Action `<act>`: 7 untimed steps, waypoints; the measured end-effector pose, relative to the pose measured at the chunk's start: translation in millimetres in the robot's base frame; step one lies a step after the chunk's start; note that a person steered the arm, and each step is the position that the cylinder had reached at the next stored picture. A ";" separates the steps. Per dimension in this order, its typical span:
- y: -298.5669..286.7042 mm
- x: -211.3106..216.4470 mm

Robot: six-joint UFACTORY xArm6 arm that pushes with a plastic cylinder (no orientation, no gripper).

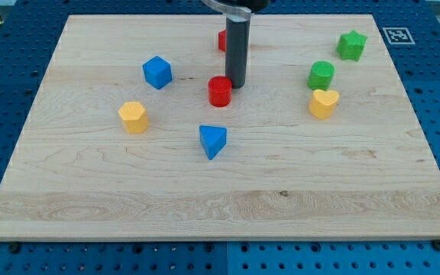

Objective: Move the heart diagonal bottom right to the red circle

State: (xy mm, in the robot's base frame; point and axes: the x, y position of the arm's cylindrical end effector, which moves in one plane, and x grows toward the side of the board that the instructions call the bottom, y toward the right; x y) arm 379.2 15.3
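Rod tip (pixel 235 84) rests bare on the board, carrying nothing, just right of and above the red circle (pixel 220 91) — nearly touching. Yellow heart (pixel 323 103) sits well off to the view's right, just below the green cylinder (pixel 321 75). Best approach, judged: circle to the heart's right side, push left and slightly down, stop lower-right of the circle. Another red block (pixel 222 40) is mostly hidden behind the rod — shape unclear.

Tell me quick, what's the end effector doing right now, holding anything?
My tip: a bare rod, nothing to open or close, holding nothing; it sits just right of the red circle.
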 end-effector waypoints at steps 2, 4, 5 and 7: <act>55.7 -10.8; 120.0 -10.6; 130.7 3.4; 140.0 45.2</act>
State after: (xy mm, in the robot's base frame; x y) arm 424.3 155.2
